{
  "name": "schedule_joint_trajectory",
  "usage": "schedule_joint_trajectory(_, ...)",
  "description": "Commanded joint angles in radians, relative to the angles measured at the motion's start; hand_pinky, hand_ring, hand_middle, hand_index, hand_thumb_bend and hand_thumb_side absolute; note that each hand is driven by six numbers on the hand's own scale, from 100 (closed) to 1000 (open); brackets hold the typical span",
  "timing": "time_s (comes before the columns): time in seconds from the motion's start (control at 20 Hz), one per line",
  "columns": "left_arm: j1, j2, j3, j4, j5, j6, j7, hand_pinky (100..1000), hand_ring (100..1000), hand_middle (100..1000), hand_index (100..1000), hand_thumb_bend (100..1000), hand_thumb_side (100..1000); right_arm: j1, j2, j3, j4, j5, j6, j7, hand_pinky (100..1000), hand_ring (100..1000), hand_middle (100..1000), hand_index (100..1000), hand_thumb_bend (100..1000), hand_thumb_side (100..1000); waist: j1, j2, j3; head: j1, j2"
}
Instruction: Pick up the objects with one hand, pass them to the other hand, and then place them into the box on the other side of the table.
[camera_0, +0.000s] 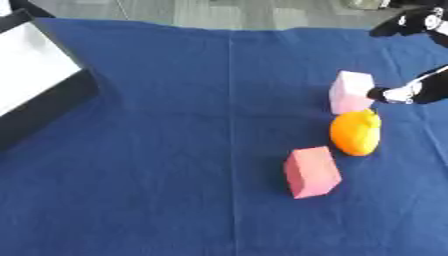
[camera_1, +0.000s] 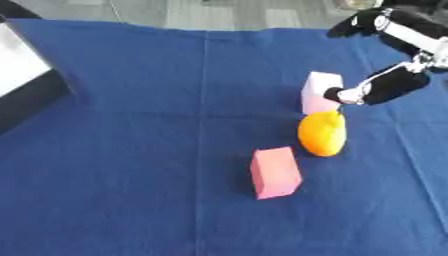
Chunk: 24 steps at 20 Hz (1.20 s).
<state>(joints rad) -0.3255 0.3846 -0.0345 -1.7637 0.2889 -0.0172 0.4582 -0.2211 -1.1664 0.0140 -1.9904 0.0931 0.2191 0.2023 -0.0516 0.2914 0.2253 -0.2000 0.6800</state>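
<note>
Three objects lie right of centre on the blue cloth. A pale pink block (camera_0: 350, 92) stands farthest back. An orange rounded fruit (camera_0: 355, 132) lies just in front of it. Nearest me is a darker pink block (camera_0: 311, 172). My right hand (camera_1: 394, 82) reaches in from the upper right, open, with one black finger (camera_1: 343, 95) held above the pale block, not touching it. Another part of the hand sticks out higher up, near the table's far edge. It holds nothing. My left hand does not show.
A box (camera_0: 48, 107) with black walls and a white inside sits at the table's left edge. The blue cloth (camera_0: 175, 150) covers the whole table, with a crease running down its middle. Grey floor shows beyond the far edge.
</note>
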Motion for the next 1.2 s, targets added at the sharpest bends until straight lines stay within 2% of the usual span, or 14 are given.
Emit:
schedule_joint_trajectory(0.05,-0.018,0.008,0.002,-0.025,0.000,0.001,-0.006,964,794,785,772,177,875,-0.018,-0.026,-0.010,0.003,0.039,0.005,0.006,920,875,801,818,516,161,-0.011,0.006,0.006,-0.010,-0.023)
schedule_joint_trajectory(0.1,-0.022,0.007,0.001,-0.026,0.000,0.001,-0.006,964,794,785,772,177,874,-0.020,-0.023,-0.007,0.008,0.048,0.004,0.008,920,875,801,818,526,136,-0.012,0.009,0.009,-0.011,-0.026)
schedule_joint_trajectory(0.15,-0.024,0.006,0.000,-0.027,0.000,0.002,-0.007,964,794,785,772,177,875,-0.022,-0.020,-0.004,0.012,0.056,0.003,0.011,921,875,802,817,513,157,-0.012,0.011,0.012,-0.011,-0.029)
schedule_joint_trajectory(0.65,-0.044,0.000,-0.008,-0.031,0.000,0.007,-0.015,965,795,785,772,176,876,-0.043,0.007,0.006,0.081,0.120,-0.001,0.008,921,868,803,816,495,128,-0.014,0.031,0.032,-0.034,-0.044)
schedule_joint_trajectory(1.2,-0.046,0.023,-0.011,-0.100,0.005,0.007,-0.030,965,798,787,773,159,848,-0.029,0.015,0.005,0.113,0.147,-0.007,0.036,918,866,806,827,506,167,-0.001,0.050,0.045,-0.048,-0.035)
